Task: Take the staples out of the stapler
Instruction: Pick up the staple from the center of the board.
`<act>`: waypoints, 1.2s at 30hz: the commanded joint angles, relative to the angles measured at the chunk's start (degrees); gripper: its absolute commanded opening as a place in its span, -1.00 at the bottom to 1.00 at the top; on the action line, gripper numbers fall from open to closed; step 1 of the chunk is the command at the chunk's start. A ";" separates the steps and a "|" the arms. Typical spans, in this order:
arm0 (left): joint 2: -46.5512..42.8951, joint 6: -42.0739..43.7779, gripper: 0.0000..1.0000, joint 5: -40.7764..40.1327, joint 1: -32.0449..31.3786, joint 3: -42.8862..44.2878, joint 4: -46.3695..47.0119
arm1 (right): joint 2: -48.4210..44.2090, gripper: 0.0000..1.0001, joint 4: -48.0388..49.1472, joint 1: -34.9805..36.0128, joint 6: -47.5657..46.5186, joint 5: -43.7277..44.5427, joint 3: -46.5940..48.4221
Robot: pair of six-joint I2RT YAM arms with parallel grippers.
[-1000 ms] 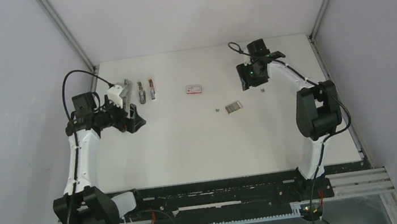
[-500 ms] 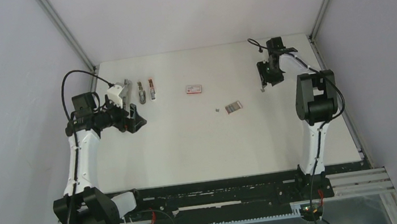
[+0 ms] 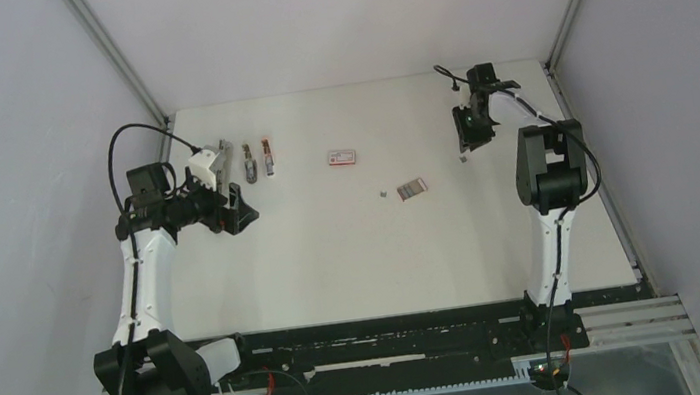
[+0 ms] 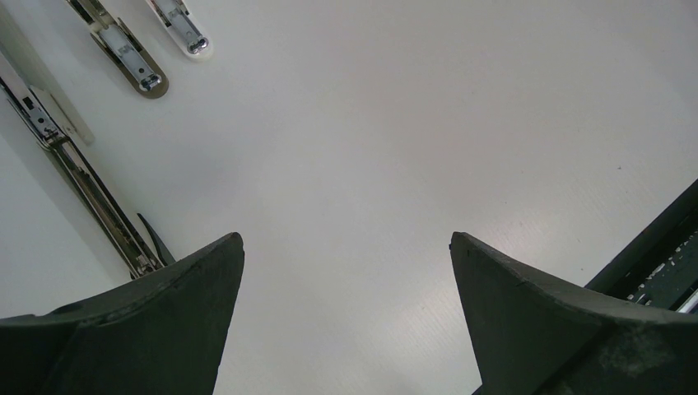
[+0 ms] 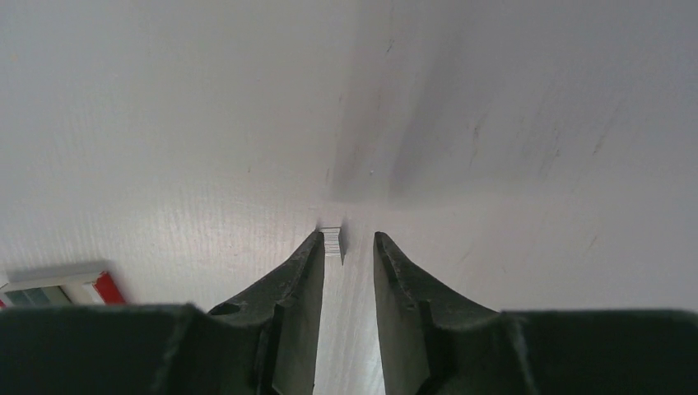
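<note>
Bracketing the staples [image 5: 331, 240], right pincer [image 5: 344, 244] stands narrowly parted

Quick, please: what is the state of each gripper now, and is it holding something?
Left gripper: wide open, holding nothing.
Right gripper: narrowly open, a small staple block at its fingertips, not clamped.

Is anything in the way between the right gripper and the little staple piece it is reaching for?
Nothing visible. In the right wrist view the staple piece lies on the table at the tips of the right gripper, close beside one jaw, with a gap to the other.
</note>
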 commanded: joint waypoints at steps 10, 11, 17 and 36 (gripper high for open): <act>-1.39 -0.50 0.99 1.51 0.52 -1.92 1.31 | -0.26 -0.50 -0.12 -1.86 0.57 -3.89 -0.58; -1.39 -0.50 0.99 1.54 0.53 -1.97 1.31 | -0.25 -0.50 -0.14 -1.91 0.52 -4.07 -0.58; -1.11 -0.56 0.99 1.47 0.57 -2.00 1.26 | 0.01 -0.50 -0.15 -1.89 0.52 -4.55 -0.75; -0.90 -0.32 0.99 1.64 0.59 -2.02 1.30 | 1.30 -0.54 -0.17 -1.96 0.47 -5.35 -0.84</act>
